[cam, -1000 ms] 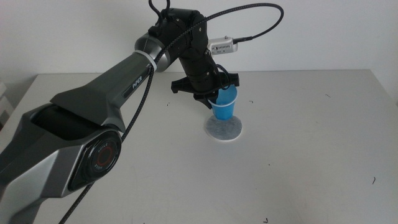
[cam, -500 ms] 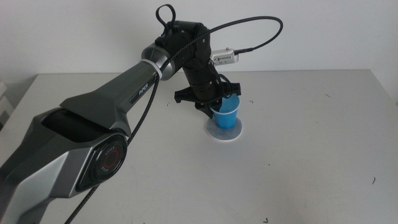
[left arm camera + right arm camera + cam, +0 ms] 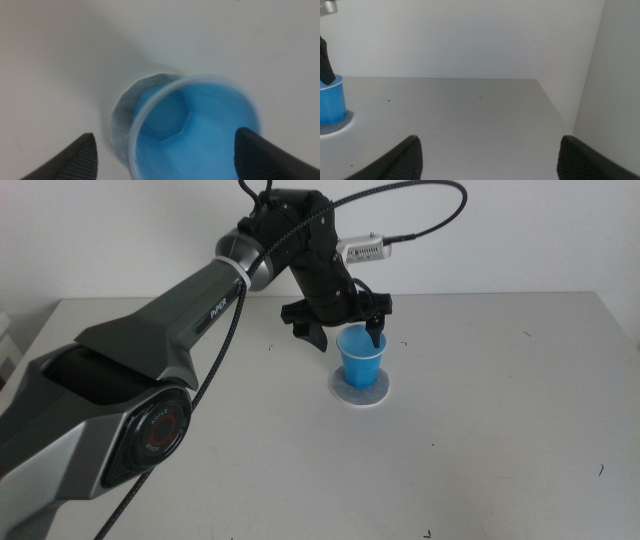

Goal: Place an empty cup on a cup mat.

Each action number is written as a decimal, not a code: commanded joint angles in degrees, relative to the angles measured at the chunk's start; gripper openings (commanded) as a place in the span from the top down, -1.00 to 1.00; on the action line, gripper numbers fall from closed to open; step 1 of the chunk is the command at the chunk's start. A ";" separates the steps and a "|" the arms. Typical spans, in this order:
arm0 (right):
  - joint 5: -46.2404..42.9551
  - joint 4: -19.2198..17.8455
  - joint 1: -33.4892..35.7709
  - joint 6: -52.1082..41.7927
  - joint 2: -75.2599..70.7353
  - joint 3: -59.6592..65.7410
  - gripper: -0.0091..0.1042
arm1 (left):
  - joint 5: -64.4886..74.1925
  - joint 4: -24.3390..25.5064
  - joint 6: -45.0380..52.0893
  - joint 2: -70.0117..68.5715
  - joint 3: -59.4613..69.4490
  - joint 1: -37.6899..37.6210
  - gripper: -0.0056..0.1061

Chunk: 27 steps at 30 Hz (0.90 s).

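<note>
The small bright blue plastic cup [image 3: 361,358], tapered with faceted lower sides and a pale rim, stands upright on the flat round grey speckled cup mat [image 3: 378,393] with its thin white edge, near the middle of the pale grey table [image 3: 480,450]; the mat's rim shows around the cup's base, so the placing itself looks done. The left gripper [image 3: 345,330] hangs just above the cup's mouth with its two dark jaws spread wide, one on either side of the rim and holding nothing; the left wrist view looks straight down into the cup [image 3: 192,132], whose blue inside is empty, with a crescent of the mat [image 3: 122,120] showing beside it. What is left, as I judge it, is only for the arm to lift clear without brushing the rim.

Against the earlier pictures, the jaws that were closed about the cup's rim half a second ago are now apart and higher, and the cup, which a second ago was held tilted just above the mat, sits level on it.

The right gripper [image 3: 487,150] waits off to the side with its jaws wide and empty; its wrist view catches the cup [image 3: 331,99] and mat [image 3: 337,126] at a distance.
</note>
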 commanded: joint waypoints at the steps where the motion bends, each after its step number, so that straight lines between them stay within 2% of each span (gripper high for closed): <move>1: -4.47 -0.52 0.11 -0.49 -1.10 -0.66 -0.82 | 3.80 -1.24 0.92 -7.18 -1.89 -0.27 -0.98; 6: -4.47 -0.52 0.11 -0.49 -1.10 -0.66 -0.82 | 3.80 -1.01 2.02 -13.67 -1.89 0.23 -0.98; 19: -4.47 -0.52 0.11 -0.49 -1.10 -0.66 -0.82 | 3.80 -0.47 17.36 -32.18 -1.48 0.23 -0.98; 22: -4.47 -0.52 0.11 -0.49 -1.10 -0.66 -0.82 | 3.80 2.70 17.36 -39.01 3.58 0.23 -0.98; 27: -4.47 -0.52 0.11 -0.49 -1.10 -0.66 -0.82 | 3.67 7.33 17.36 -52.09 19.17 0.67 -0.98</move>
